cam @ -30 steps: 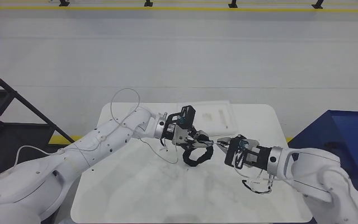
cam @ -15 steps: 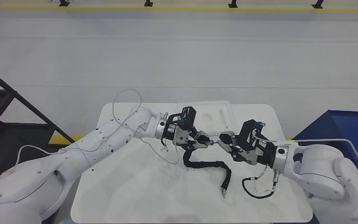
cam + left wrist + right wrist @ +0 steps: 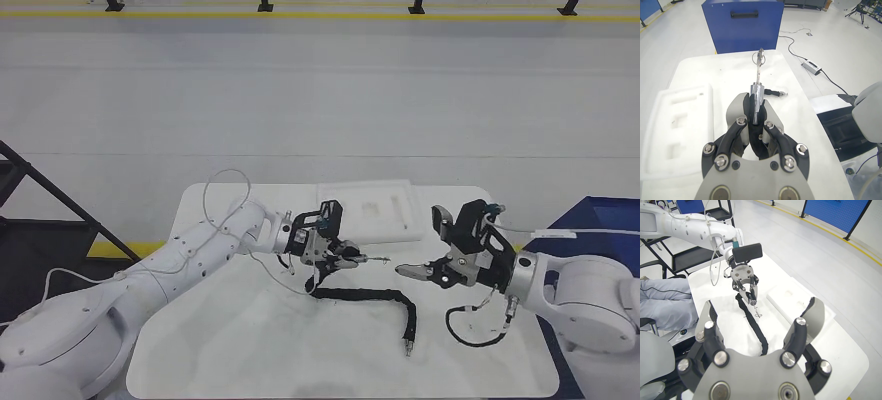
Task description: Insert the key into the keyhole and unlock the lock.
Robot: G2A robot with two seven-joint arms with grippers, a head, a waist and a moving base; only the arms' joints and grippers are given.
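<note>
Your left gripper [image 3: 755, 102] is clamped on the chrome lock [image 3: 757, 92], its 2 fingers pinching the barrel. The key [image 3: 759, 70] sits in the keyhole and points away from the gripper. Under it, the black cable [image 3: 365, 295] lies loose on the table [image 3: 250, 350], with its pin end [image 3: 779, 93] resting just beyond the lock. Your right gripper [image 3: 761, 305] hangs well apart from the key, jaws spread wide and empty, and the cable runs between the 2 grippers. A foam tray [image 3: 385, 205] lies just beside the left gripper. A blue box [image 3: 742, 24] stands past the table's far end.
</note>
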